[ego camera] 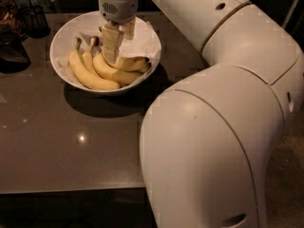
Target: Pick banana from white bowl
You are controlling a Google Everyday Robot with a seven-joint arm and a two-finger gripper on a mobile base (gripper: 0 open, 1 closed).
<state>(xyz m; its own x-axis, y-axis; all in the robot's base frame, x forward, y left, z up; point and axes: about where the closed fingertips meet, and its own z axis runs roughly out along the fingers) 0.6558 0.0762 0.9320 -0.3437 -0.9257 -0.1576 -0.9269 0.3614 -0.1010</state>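
On the dark table (pixel 52 146), in my only camera view, the white bowl (pixel 58 37) sits toward the far left, lined with crumpled white paper (pixel 144 38). The banana (pixel 112 72) lies inside it among other bananas, curving along the near wall. Its brown stem end points up, just left of the pincer (pixel 117 45). The pincer hangs straight down into the bowl over the fruit. It is partly open. The big white arm (pixel 223 127) fills the right side.
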